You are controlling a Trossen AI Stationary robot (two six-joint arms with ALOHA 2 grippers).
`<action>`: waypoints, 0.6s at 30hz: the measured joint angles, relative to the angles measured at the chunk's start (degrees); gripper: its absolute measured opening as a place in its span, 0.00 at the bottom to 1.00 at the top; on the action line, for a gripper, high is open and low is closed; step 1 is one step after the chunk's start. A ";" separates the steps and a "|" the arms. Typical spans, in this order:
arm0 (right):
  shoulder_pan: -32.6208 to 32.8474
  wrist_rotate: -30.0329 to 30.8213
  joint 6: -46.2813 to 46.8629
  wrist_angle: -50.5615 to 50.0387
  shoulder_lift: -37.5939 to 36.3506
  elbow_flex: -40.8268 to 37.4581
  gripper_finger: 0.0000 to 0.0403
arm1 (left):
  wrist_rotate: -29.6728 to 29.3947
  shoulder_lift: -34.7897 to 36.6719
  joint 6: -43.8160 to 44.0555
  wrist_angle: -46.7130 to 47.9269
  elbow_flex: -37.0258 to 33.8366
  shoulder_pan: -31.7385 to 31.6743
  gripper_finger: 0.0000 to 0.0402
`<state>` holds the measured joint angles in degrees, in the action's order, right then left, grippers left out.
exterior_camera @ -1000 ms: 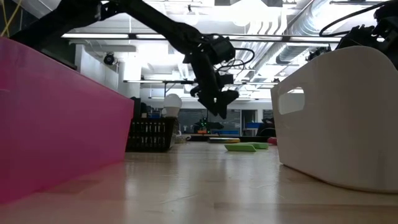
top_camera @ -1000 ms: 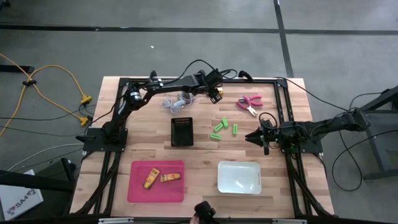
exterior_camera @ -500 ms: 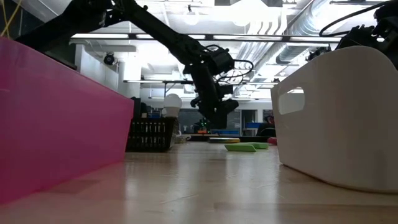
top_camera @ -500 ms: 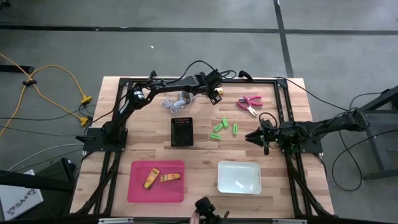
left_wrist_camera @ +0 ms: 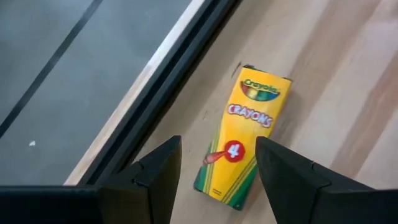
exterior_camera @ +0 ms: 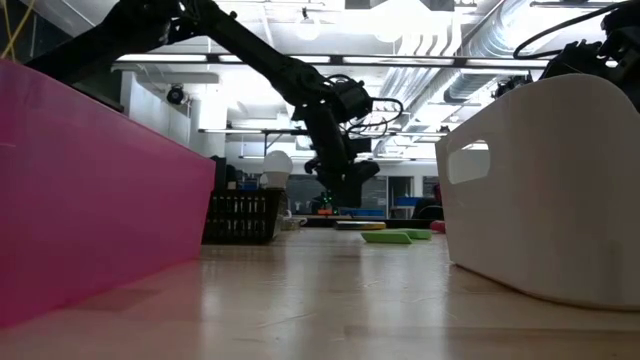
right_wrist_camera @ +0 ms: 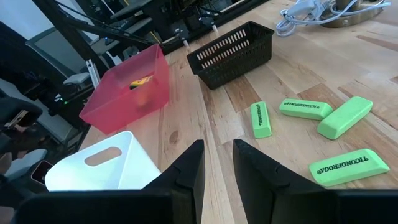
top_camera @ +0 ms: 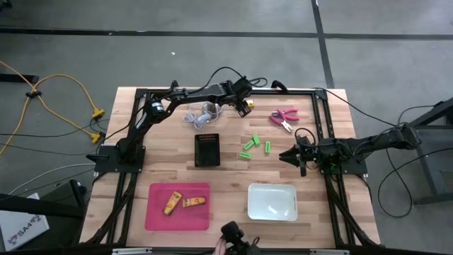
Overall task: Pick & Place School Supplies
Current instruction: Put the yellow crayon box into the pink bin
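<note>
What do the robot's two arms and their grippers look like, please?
Both arms are black, slim and jointed, with black cables looping along them. The left gripper and right gripper each end in two dark, flat, angular fingers.

Three crayon boxes, four erasers (one pliers)

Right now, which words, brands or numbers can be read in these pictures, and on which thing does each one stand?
"Crayola", "CRAYONS", "4": on the yellow crayon box lying on the table, just ahead of the open left claw.
"TICONDEROGA": on two of the green erasers.
Print on a third green eraser: too small to read.
"SA4" on a white sheet on the floor; the rest is unreadable.
</note>
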<state>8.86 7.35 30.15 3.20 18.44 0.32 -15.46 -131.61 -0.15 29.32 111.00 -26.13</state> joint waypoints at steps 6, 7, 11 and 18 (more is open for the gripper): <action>0.00 0.00 0.02 0.00 0.00 0.01 0.18 | 3.17 0.00 -0.51 0.01 0.00 -0.02 0.49; 0.00 0.00 0.01 0.00 0.00 0.02 0.18 | 3.43 0.00 -0.48 0.00 0.00 -0.02 0.49; 0.02 -0.02 0.01 0.00 0.00 0.02 0.18 | 3.99 0.00 -0.45 0.00 0.00 0.31 0.49; 0.00 -0.02 0.00 -0.01 0.00 0.01 0.18 | 4.00 0.00 -0.47 0.30 0.00 0.91 0.49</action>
<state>8.86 7.33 30.15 3.19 18.44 0.33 -11.46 -131.61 -0.62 29.62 111.00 -25.22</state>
